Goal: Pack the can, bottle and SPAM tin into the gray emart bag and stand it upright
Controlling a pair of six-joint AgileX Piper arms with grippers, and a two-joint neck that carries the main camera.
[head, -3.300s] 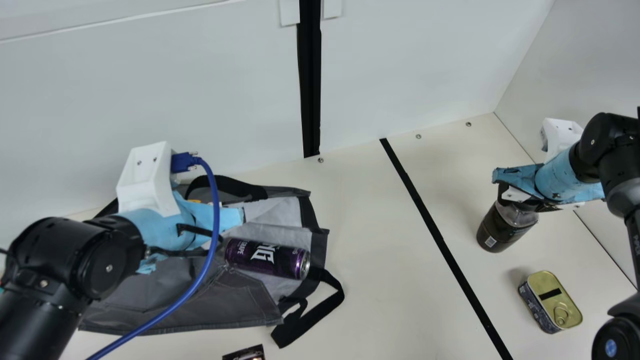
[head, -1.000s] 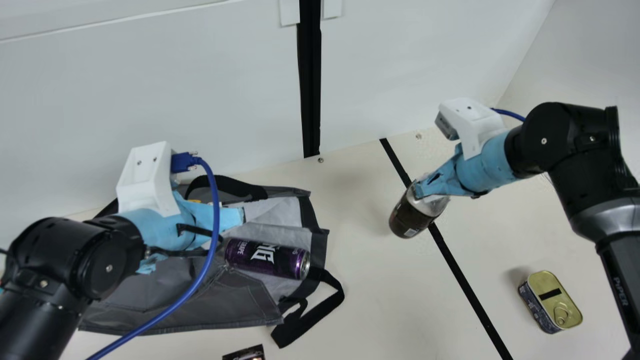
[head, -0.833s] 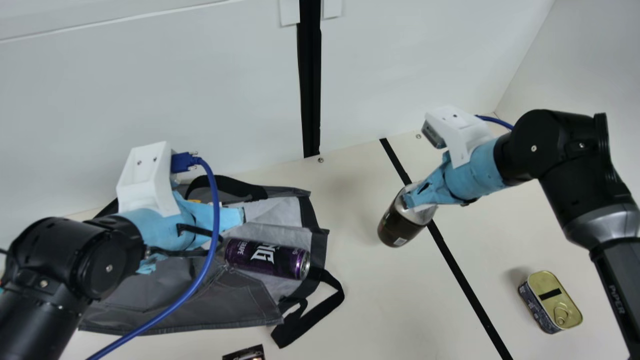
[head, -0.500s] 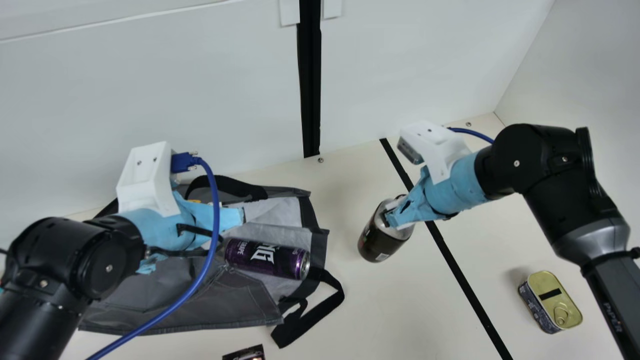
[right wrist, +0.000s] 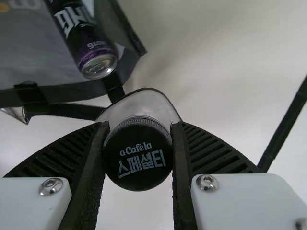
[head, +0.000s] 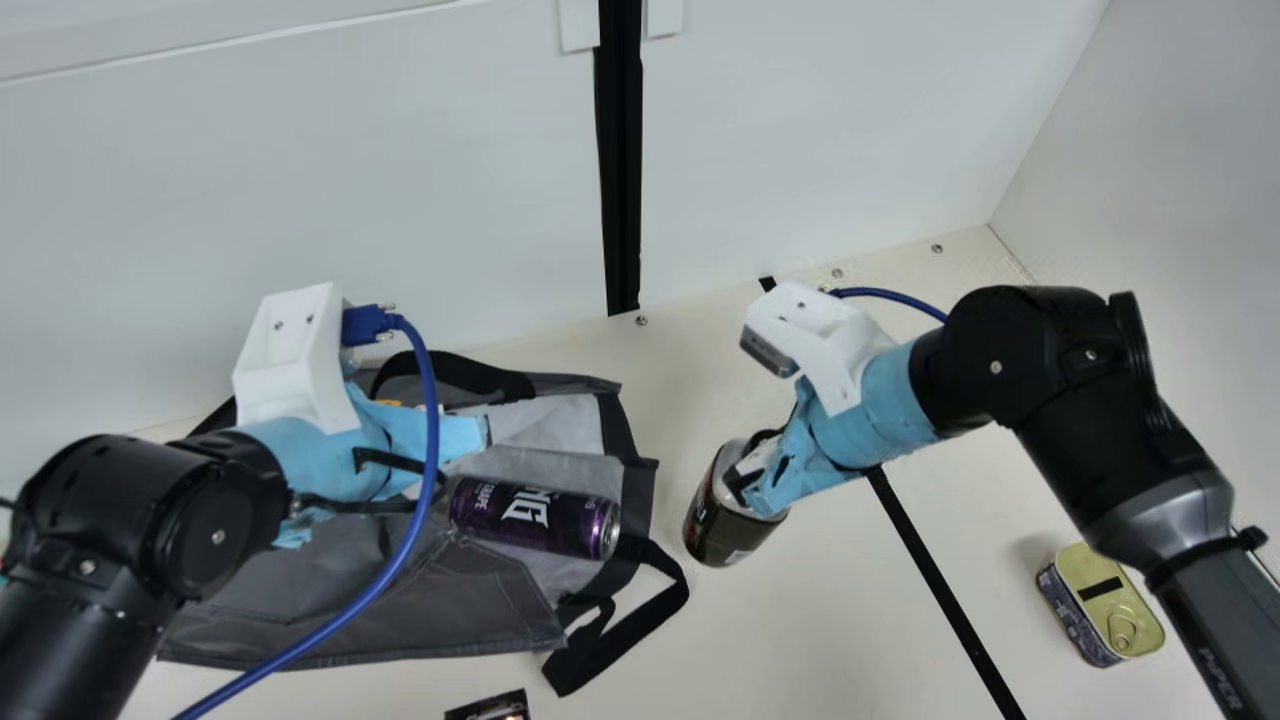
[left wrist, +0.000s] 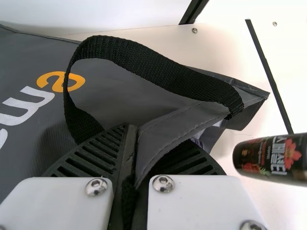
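Observation:
My left gripper (head: 465, 460) is over the gray bag (head: 470, 600), which lies flat with its mouth toward the middle. In the left wrist view my left gripper (left wrist: 132, 158) is shut on the bag's edge (left wrist: 177, 127). The purple can (head: 535, 517) lies on its side in the bag's mouth, its end sticking out. My right gripper (head: 755, 480) is shut on the neck of the dark bottle (head: 715, 525), which hangs tilted just right of the bag. In the right wrist view the bottle's cap (right wrist: 138, 155) sits between the fingers of my right gripper (right wrist: 138, 153). The SPAM tin (head: 1100, 605) stands at the right.
A black strap loop (head: 640, 630) of the bag spreads onto the table (head: 800, 630). A small dark packet (head: 490, 708) is at the near edge. White walls (head: 300, 180) rise behind, and a black tape line (head: 940, 590) crosses the table between bag and tin.
My right gripper has carried the bottle leftward from the table's right side to beside the bag, most recently also nearer the front. My left arm, the bag, the can and the tin have kept still.

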